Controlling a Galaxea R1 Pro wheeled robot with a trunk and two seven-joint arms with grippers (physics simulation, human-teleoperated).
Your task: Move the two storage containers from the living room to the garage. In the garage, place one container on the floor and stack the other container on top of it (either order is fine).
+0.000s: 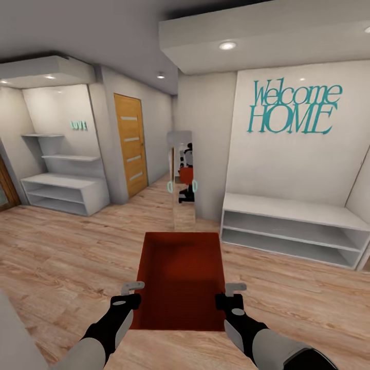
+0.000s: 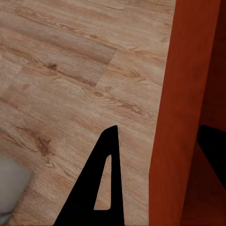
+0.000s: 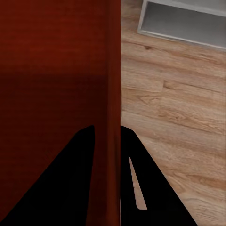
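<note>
One orange-red open-top storage container [image 1: 182,277] hangs level in front of me over light wood planks. My left gripper [image 1: 132,290] is shut on its left wall and my right gripper [image 1: 231,294] on its right wall. In the left wrist view, the left gripper [image 2: 160,181] straddles the red wall [image 2: 183,113], with one black finger [image 2: 101,188] outside it. In the right wrist view, the right gripper [image 3: 107,183] pinches the thin wall [image 3: 113,84] between its two fingers. The second container, the garage and its grey floor are out of view.
A low white shelf unit [image 1: 293,226] stands at the right under "Welcome HOME" lettering. A tall mirror [image 1: 184,180] ahead reflects me. A wooden door with glass slits [image 1: 129,144] is at the left, beside white shelves [image 1: 64,192]. Wood floor [image 1: 61,257] surrounds me.
</note>
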